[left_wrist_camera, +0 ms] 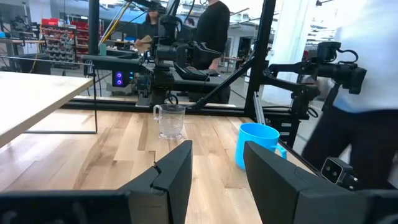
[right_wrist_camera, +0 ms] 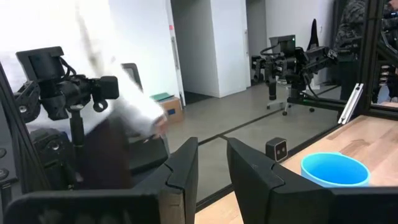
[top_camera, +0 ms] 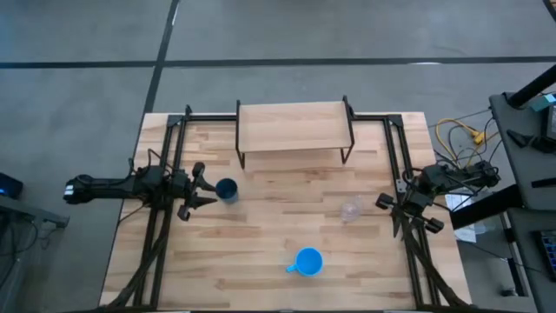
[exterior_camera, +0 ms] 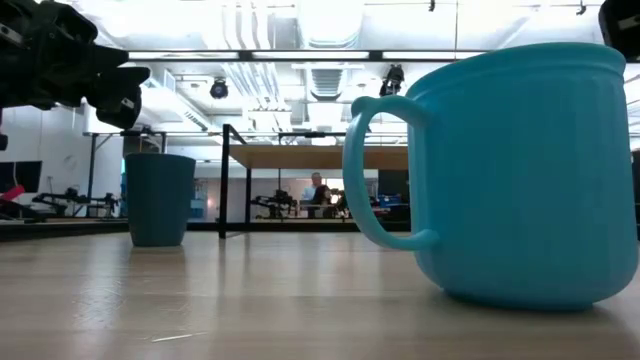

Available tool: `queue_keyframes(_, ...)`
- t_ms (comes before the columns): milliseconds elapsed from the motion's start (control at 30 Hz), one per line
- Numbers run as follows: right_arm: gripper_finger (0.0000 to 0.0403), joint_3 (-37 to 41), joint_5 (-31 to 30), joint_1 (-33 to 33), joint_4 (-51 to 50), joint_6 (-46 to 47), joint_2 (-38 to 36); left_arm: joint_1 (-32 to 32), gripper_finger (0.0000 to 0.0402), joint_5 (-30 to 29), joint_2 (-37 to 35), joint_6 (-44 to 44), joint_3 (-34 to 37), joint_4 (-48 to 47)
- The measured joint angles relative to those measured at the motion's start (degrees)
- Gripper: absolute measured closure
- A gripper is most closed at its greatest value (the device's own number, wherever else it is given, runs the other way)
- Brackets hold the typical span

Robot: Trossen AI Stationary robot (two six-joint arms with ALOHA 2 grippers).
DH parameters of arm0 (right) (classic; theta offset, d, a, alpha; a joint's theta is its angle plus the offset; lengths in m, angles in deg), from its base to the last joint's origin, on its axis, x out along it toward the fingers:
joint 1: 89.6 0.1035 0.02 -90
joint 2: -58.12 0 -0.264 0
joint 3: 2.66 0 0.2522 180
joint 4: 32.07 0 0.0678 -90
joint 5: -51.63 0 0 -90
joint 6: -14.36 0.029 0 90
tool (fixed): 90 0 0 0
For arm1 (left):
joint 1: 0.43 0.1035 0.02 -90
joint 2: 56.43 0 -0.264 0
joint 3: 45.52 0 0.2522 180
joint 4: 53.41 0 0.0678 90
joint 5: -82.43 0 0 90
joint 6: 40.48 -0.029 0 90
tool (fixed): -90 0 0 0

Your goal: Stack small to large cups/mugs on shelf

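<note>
The dark navy cup point(top_camera: 227, 189) stands upright on its base on the table's left half, also seen in the low view point(exterior_camera: 158, 198). My left gripper point(top_camera: 201, 188) is open just left of it and higher than its rim point(exterior_camera: 100, 75); its own view point(left_wrist_camera: 217, 168) looks over the cup. The clear glass point(top_camera: 350, 209) point(left_wrist_camera: 170, 119) stands right of centre. The bright blue mug point(top_camera: 307, 261) point(exterior_camera: 520, 170) point(right_wrist_camera: 336, 169) stands upright near the near edge. The shelf point(top_camera: 294, 128) stands at the far edge. My right gripper point(top_camera: 405, 212) point(right_wrist_camera: 211, 168) is open at the table's right edge, touching nothing.
Black frame rails point(top_camera: 165, 217) point(top_camera: 408, 252) run along the table's left and right sides. Bare wood point(top_camera: 278, 209) lies between the cups and the shelf. Cables and gear point(top_camera: 469, 139) sit off the right edge. People point(left_wrist_camera: 211, 31) stand beyond the table.
</note>
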Motion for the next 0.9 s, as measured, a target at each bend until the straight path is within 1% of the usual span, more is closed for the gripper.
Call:
queue_keyframes(233,0.0321,0.00,-0.05,0.00,0.01,-0.62,0.00,0.00,0.0269,0.00,0.02,0.00,0.00,-0.02)
queue_keyframes(400,0.0321,0.01,-2.85,-0.01,0.05,-4.44,-0.02,0.01,0.0269,0.01,0.01,0.00,0.00,0.00)
queue_keyframes(633,0.0321,0.00,-4.15,-0.01,0.35,-2.88,-0.02,0.02,0.0269,0.01,0.00,0.00,0.00,-0.01)
queue_keyframes(733,0.0321,-0.01,-7.04,-0.01,0.76,-4.08,-0.02,0.01,0.0269,0.01,0.01,-0.12,0.00,0.00)
queue_keyframes(800,0.0321,0.01,-8.92,-0.01,0.68,-4.11,-0.02,0.02,0.0269,-0.06,0.00,-2.81,0.00,-0.02)
queue_keyframes(900,0.0321,-0.01,-10.71,-0.01,0.67,-4.32,0.00,0.02,0.0269,-0.20,0.00,-10.30,0.00,-0.02)
